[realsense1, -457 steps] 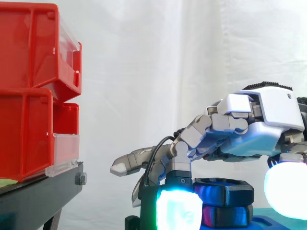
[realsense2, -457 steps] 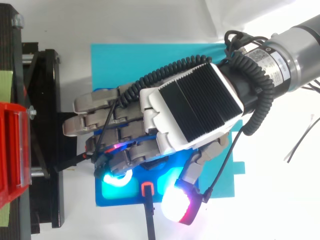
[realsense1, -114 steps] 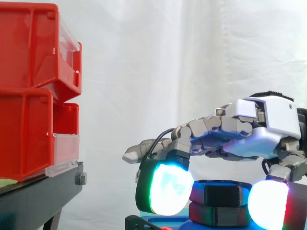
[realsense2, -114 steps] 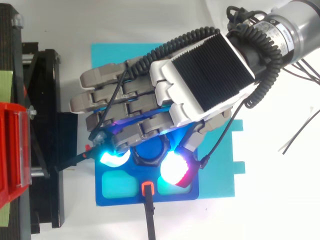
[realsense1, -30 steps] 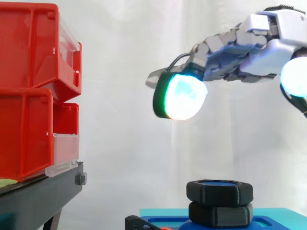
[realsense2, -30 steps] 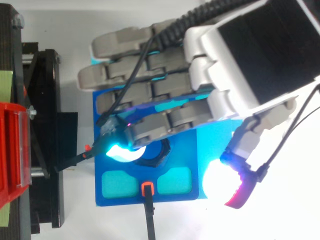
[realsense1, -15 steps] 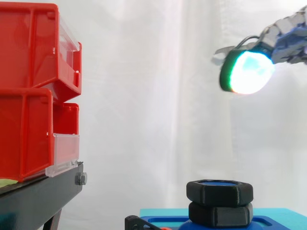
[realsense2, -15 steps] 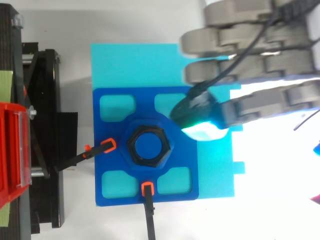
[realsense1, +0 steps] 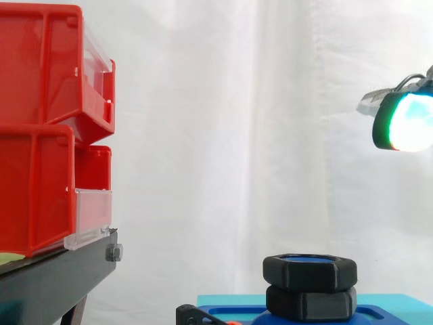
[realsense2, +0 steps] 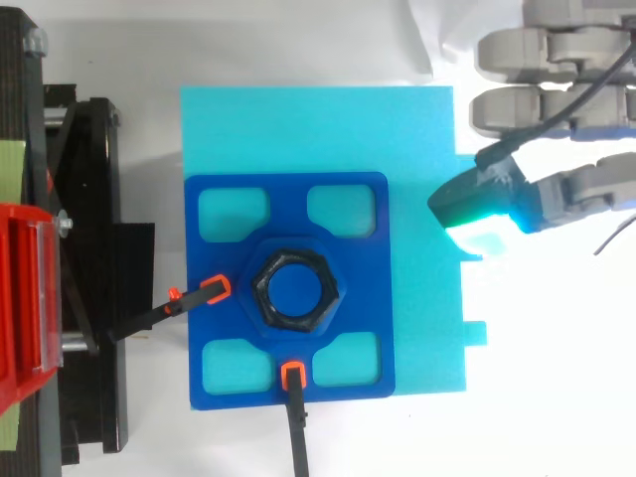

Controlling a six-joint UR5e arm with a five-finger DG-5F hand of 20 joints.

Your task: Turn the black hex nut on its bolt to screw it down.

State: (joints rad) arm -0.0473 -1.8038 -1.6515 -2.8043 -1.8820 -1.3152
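Centred on a blue plate atop a teal mat, the black hex nut is seated; the hand is held straight-fingered, empty.

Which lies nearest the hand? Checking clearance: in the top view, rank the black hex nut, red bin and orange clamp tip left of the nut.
1. black hex nut, centre, left of the hand.
2. orange clamp tip, beside the nut's left.
3. red bin, far left edge.

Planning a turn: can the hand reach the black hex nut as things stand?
Probably yes. The hand hangs high and to one side of the black hex nut, fingers straight, holding nothing. Nothing stands over the nut; the orange-tipped clamps lie low on the blue plate.
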